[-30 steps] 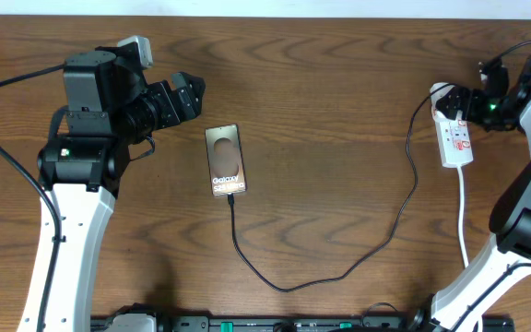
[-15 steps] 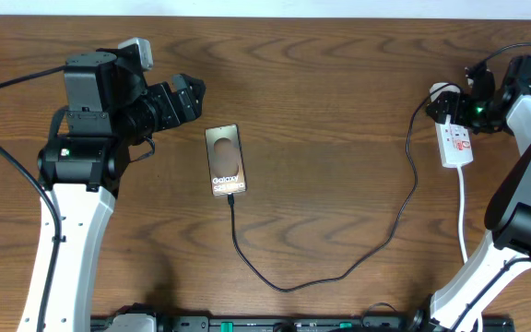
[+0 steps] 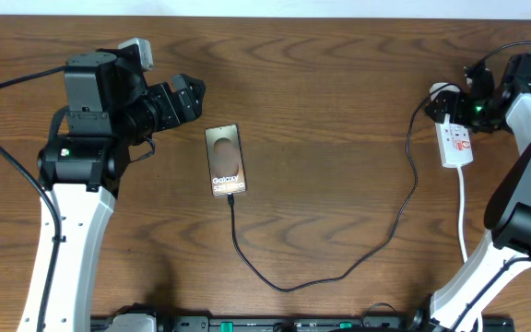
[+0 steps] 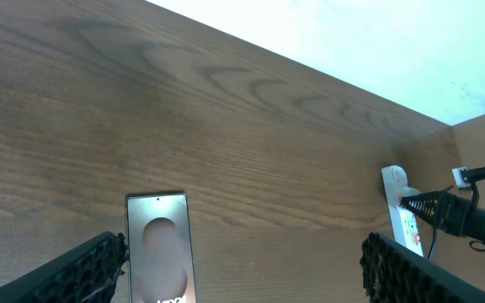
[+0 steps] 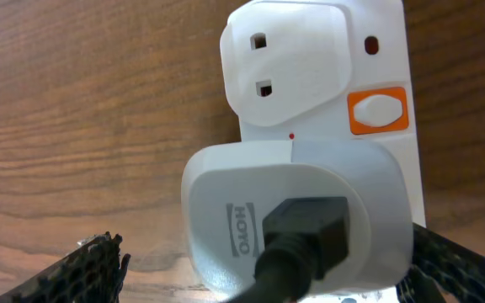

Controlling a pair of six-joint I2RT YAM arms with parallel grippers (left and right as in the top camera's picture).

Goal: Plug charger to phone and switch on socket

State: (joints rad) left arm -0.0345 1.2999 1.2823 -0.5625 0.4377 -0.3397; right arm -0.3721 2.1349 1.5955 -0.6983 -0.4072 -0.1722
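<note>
The bronze phone (image 3: pixel 226 160) lies flat left of the table's middle, with its Galaxy lettering facing up. The charger's black cable (image 3: pixel 289 288) meets the phone's near short edge. It loops along the table to a white plug (image 5: pixel 226 194) seated in the socket (image 3: pixel 455 140), a white strip at the far right. An orange switch (image 5: pixel 377 111) sits next to the free outlet. My right gripper (image 3: pixel 456 104) hovers open over the strip's far end, and the plug sits between its wide fingers (image 5: pixel 78 269). My left gripper (image 3: pixel 190 100) hangs open, up and left of the phone (image 4: pixel 160 252).
The strip's thick white cord (image 3: pixel 462 207) runs toward the table's near edge beside the right arm's base. The table's far edge meets a pale wall (image 4: pixel 352 42). Bare brown wood lies between the phone and the strip.
The right arm has shifted slightly left, bringing its gripper over the plugged end of the strip. The left arm, phone and cable have not moved.
</note>
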